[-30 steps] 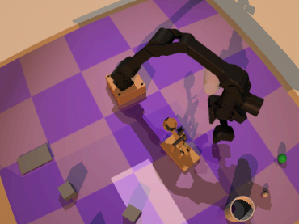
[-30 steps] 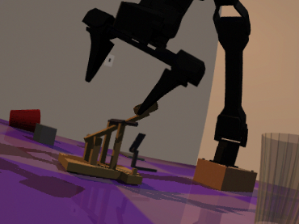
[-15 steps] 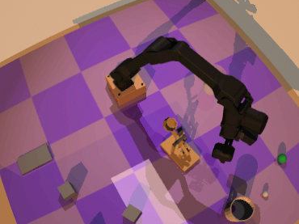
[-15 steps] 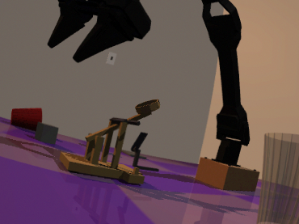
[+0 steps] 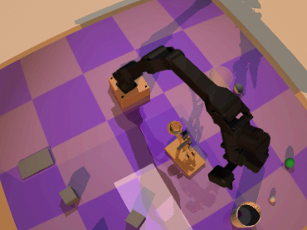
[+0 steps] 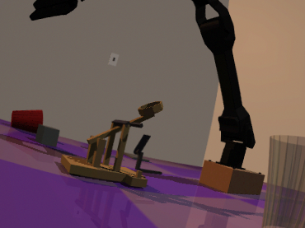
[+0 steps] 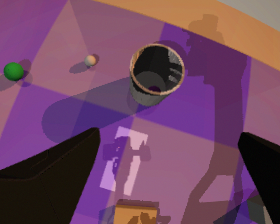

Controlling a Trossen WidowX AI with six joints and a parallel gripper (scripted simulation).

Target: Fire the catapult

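The wooden catapult (image 5: 195, 163) (image 6: 96, 174) stands on the floor, its arm raised with the bowl (image 5: 174, 127) (image 6: 151, 108) up toward the robot's base; I see no ball in the bowl. Its base edge (image 7: 135, 206) shows at the bottom of the wrist view. An upright cup (image 5: 237, 220) (image 7: 142, 95), greyish outside with a lit rim, seems to be the white mug. A small pale ball (image 5: 272, 199) (image 7: 90, 60) lies beside it, and a green ball (image 5: 289, 163) (image 7: 14, 71) farther off. My gripper (image 7: 170, 136) is open and empty, high above the floor between catapult and cup.
A grey ball (image 5: 238, 88) lies near a clear ribbed glass (image 5: 221, 76) (image 6: 286, 182). A dark stand (image 6: 142, 149) is beside the catapult. A red cup (image 6: 26, 119) lies by a grey block (image 6: 48, 135). Another block (image 5: 69, 195) and a flat slab (image 5: 36, 163) are at the left.
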